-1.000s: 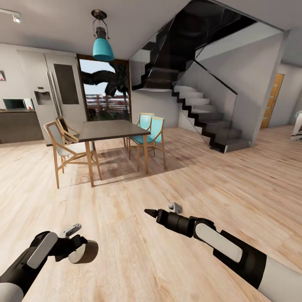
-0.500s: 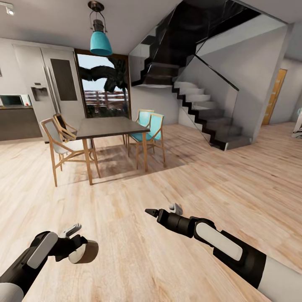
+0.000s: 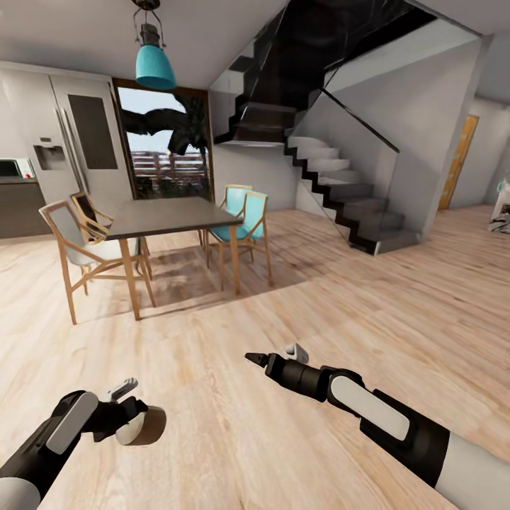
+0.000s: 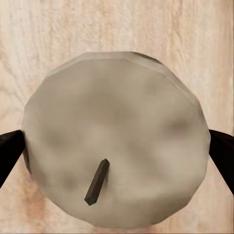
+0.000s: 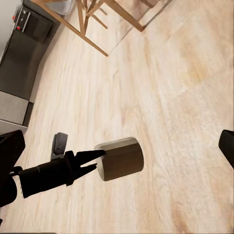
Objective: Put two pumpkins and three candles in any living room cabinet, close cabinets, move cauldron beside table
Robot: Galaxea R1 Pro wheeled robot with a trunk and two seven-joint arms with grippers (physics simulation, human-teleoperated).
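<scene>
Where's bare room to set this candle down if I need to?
Bare floor lies between the left gripper, shut on the candle, and the right gripper, and on rightward toward the staircase. The dining table top looks bare, but chairs crowd its sides.

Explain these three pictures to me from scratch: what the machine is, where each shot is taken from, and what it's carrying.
This is a simulated wheeled robot with two arms, each ending in a two-fingered claw. The wide picture comes from a camera on its head, looking over both arms across a wooden floor toward a dining table with chairs, a fridge and a staircase.

The other two pictures come from cameras near each claw. The left claw is shut on a stubby pale candle; its own camera looks straight at the candle's flat top and dark wick. The right claw is open and holds nothing; its camera looks across at the left arm holding that candle above the floor.
</scene>
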